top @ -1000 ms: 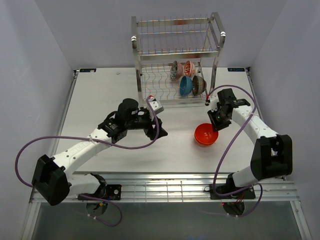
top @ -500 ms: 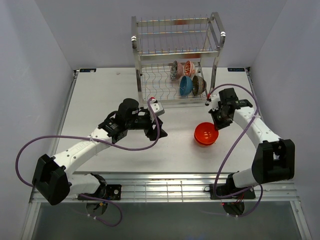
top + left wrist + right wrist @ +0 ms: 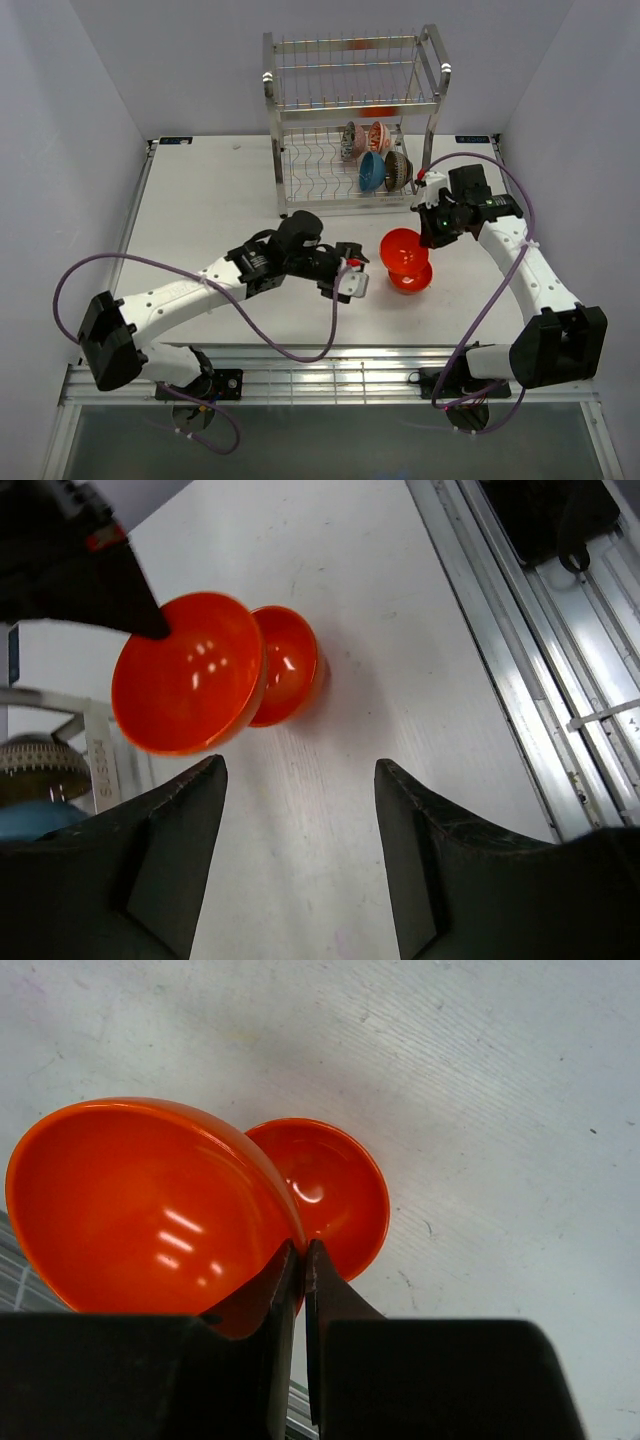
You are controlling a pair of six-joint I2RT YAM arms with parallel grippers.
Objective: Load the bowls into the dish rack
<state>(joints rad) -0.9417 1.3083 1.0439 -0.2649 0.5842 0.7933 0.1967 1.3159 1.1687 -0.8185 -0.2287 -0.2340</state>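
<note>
My right gripper (image 3: 428, 226) is shut on the rim of an orange-red bowl (image 3: 401, 247) and holds it tilted above the table; the right wrist view shows its jaws (image 3: 302, 1260) pinching the rim of that bowl (image 3: 140, 1210). A second orange-red bowl (image 3: 414, 279) sits on the table just below it and also shows in the right wrist view (image 3: 330, 1190). My left gripper (image 3: 351, 279) is open and empty, left of both bowls (image 3: 190, 685). The dish rack (image 3: 352, 120) stands at the back. Its lower tier holds a red-and-white bowl (image 3: 379, 136), a blue bowl (image 3: 371, 171) and a brown bowl (image 3: 398, 169).
Another patterned bowl (image 3: 349, 140) stands on edge in the rack's lower tier. The rack's upper tier (image 3: 350, 85) shows bare wires. Purple cables loop from both arms. A metal rail (image 3: 330, 378) runs along the table's near edge.
My right gripper has closed on an orange-red bowl and lifted it off a second one that stays on the table. My left arm has swung right toward the bowls.
</note>
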